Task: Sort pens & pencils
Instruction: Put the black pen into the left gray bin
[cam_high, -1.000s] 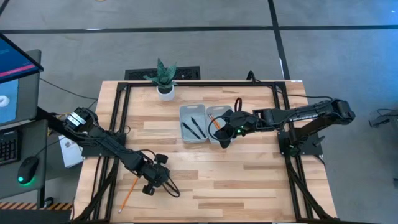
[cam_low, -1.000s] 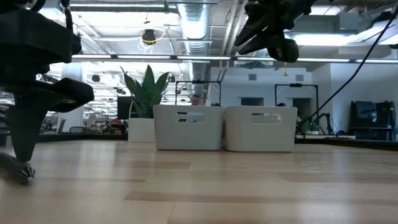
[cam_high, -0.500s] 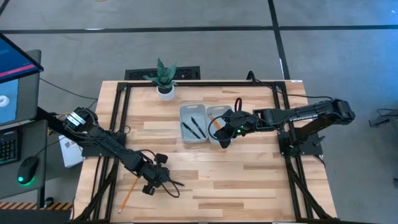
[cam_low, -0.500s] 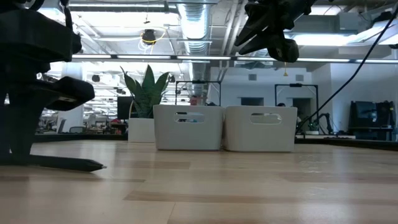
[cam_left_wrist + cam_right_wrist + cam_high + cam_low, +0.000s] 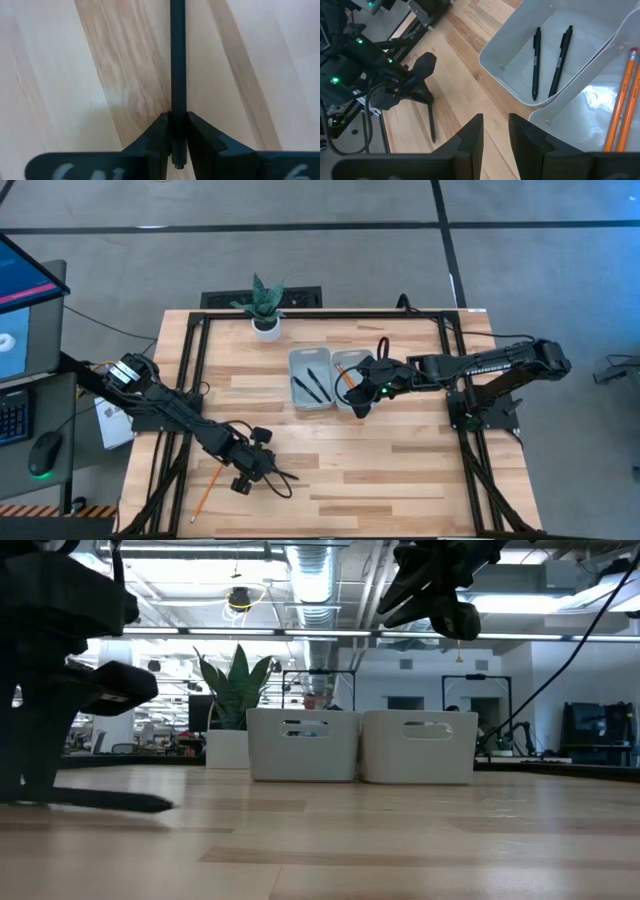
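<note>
Fingers (image 5: pixel 157 137) of your left gripper (image 5: pixel 262 470) were clamped on the third pen (image 5: pixel 178 75), with the pen's end sitting between the pads and its black shaft running straight forward away from the wrist. In the high view that pen (image 5: pixel 283 474) lay almost flat on the table (image 5: pixel 400 470), pointing toward 3 o'clock from the gripper, with its free end just beyond the fingers. The coming move turned on this: the left bin (image 5: pixel 310 379), where two pens (image 5: pixel 309 386) already lay, was toward 1 o'clock from the held pen and well apart from it, so your left arm, the only one with the pen, had to carry it there.

Your right gripper (image 5: pixel 362 402) hung above the right bin (image 5: pixel 346 366), over the front wall of it, its fingers a little apart and holding nothing. Two pencils (image 5: pixel 622 107) were in that bin. One more pencil (image 5: pixel 207 492) lay on the table at about 8 o'clock from the left gripper, near it, its long axis running from 1 to 7 o'clock. I judged the left arm much nearer to it than the right.

The left wrist view showed the grip itself, which the high view did not. The low view showed the pen (image 5: pixel 110 801) lying level, close over the table, but I could not tell if it touched. The right wrist view showed what was in each bin.
</note>
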Robot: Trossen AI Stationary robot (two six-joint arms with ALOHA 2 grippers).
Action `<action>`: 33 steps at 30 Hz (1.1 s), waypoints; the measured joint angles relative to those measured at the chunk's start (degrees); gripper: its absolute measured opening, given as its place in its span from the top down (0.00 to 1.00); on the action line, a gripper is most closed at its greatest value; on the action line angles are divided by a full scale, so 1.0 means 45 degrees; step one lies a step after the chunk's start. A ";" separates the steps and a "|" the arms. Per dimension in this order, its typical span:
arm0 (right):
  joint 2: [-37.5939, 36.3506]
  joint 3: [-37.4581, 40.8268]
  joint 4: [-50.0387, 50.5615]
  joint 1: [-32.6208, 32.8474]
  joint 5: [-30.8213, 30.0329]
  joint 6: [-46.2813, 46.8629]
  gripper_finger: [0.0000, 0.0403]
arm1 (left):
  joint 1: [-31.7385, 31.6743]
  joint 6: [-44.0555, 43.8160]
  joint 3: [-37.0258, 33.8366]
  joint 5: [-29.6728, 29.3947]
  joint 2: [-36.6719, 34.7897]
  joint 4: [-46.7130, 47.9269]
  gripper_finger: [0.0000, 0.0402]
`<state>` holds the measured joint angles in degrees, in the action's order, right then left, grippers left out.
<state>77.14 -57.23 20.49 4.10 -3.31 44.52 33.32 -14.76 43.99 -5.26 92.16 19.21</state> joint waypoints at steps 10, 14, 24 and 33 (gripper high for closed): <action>0.0000 0.0000 0.0000 0.0000 0.0005 0.0006 0.72 | -0.0122 0.0046 0.0058 0.0083 -0.0020 0.0460 0.89; 0.0000 0.0000 0.0000 0.0000 0.0012 0.0018 0.72 | -0.0433 0.0147 0.0065 0.0467 -0.0039 0.0607 0.89; 0.0000 0.0000 0.0000 0.0087 0.0053 0.0121 0.72 | -0.1204 0.1920 0.1552 0.0694 -0.0053 0.2324 0.89; 0.0000 0.0000 0.0000 0.0126 0.0053 0.0124 0.72 | -0.2439 0.3975 0.3282 0.0655 -0.0063 0.4699 0.89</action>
<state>77.14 -57.23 20.49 4.67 -3.07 45.08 22.34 3.12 58.76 -2.31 91.88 40.36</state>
